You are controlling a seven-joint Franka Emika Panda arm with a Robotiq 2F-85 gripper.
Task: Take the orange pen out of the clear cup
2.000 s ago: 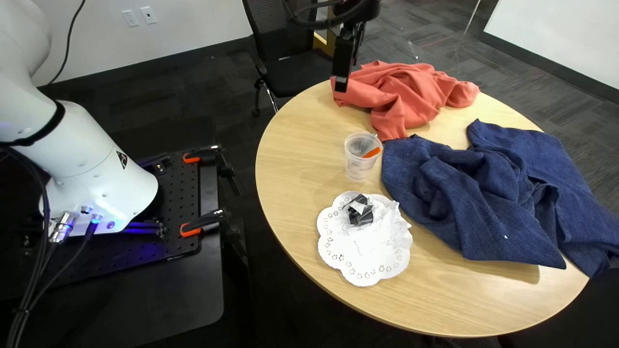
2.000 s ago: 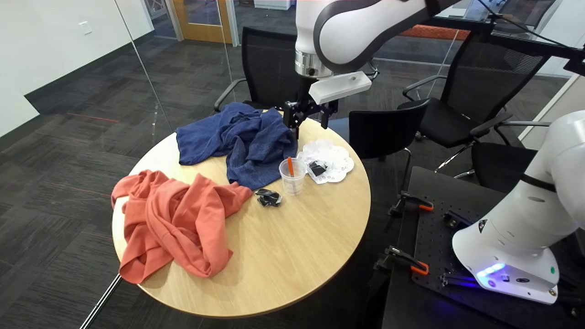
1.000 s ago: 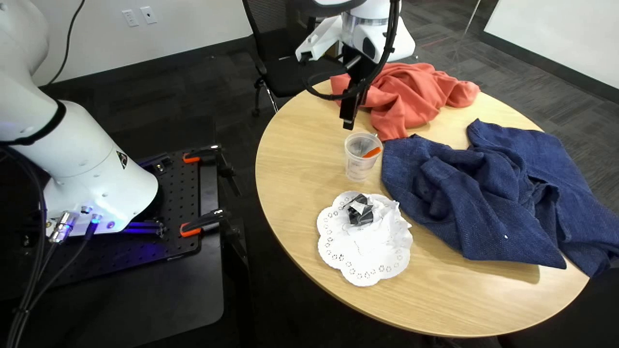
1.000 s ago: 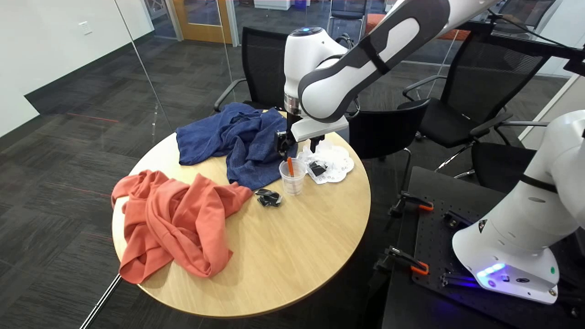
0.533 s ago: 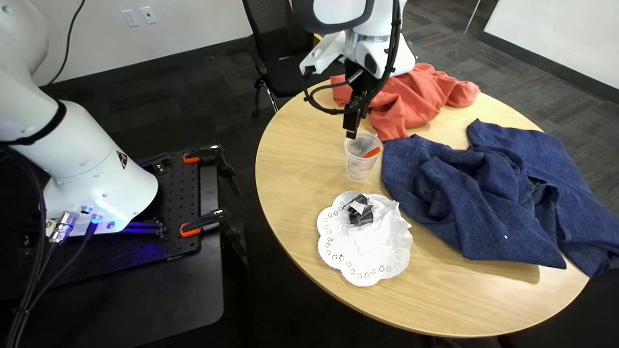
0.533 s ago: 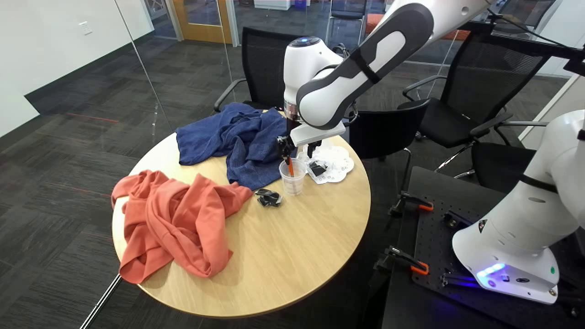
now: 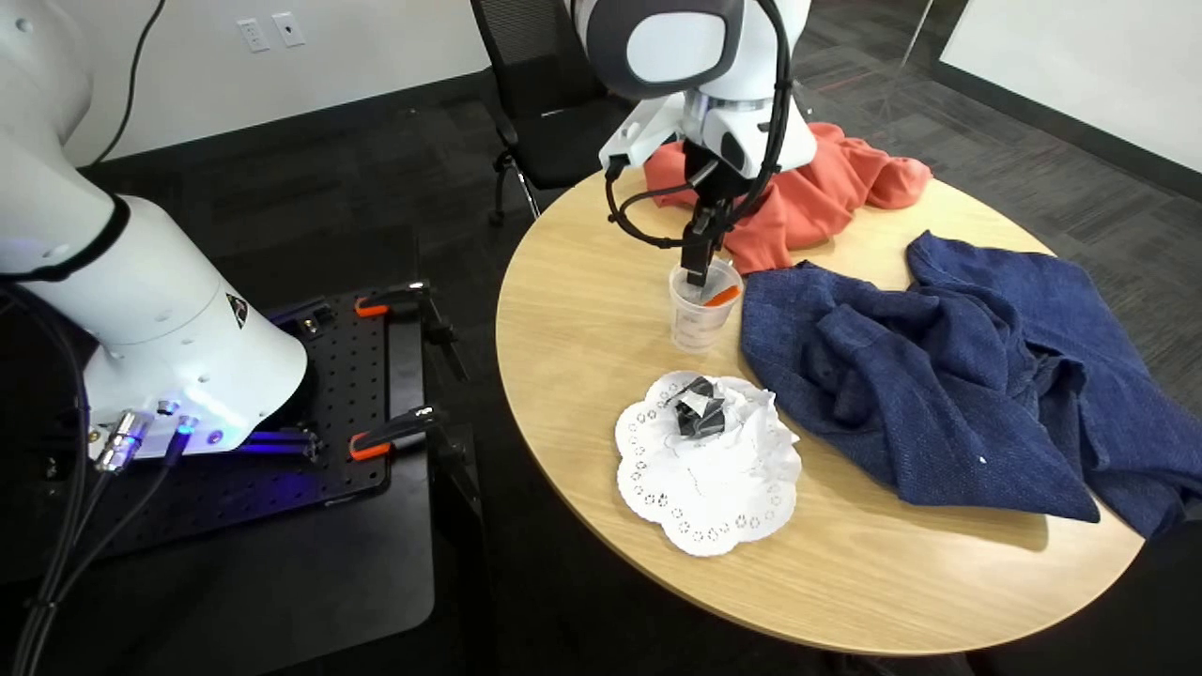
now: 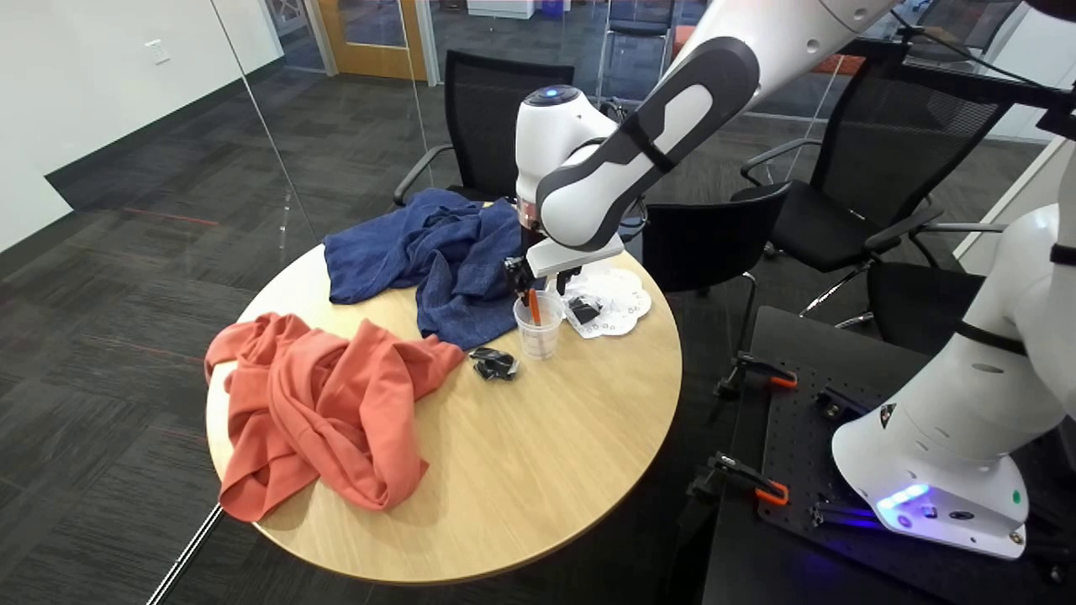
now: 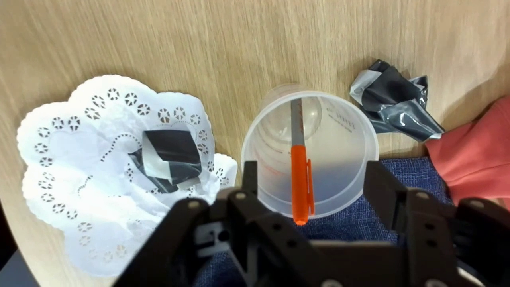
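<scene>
The orange pen (image 9: 299, 183) with a grey lower part leans in the clear cup (image 9: 338, 147), its orange cap end sticking out over the rim. The pen also shows in both exterior views (image 7: 722, 297) (image 8: 535, 309). The cup stands upright on the table in both exterior views (image 7: 696, 326) (image 8: 539, 341). My gripper (image 9: 312, 175) is open and empty in the wrist view, with one finger on each side of the cap, both apart from it. In an exterior view the gripper (image 8: 545, 291) is just above the cup's rim.
A white doily (image 9: 99, 223) with a crumpled black wrapper (image 9: 171, 155) lies beside the cup. Another black wrapper (image 9: 394, 101) lies on the cup's other side. A blue cloth (image 7: 939, 376) and a coral cloth (image 8: 336, 412) lie on the round table (image 7: 582, 310).
My gripper has come in over the table and moved down to the cup, with its fingers now close to the rim. The cup and pen have not moved.
</scene>
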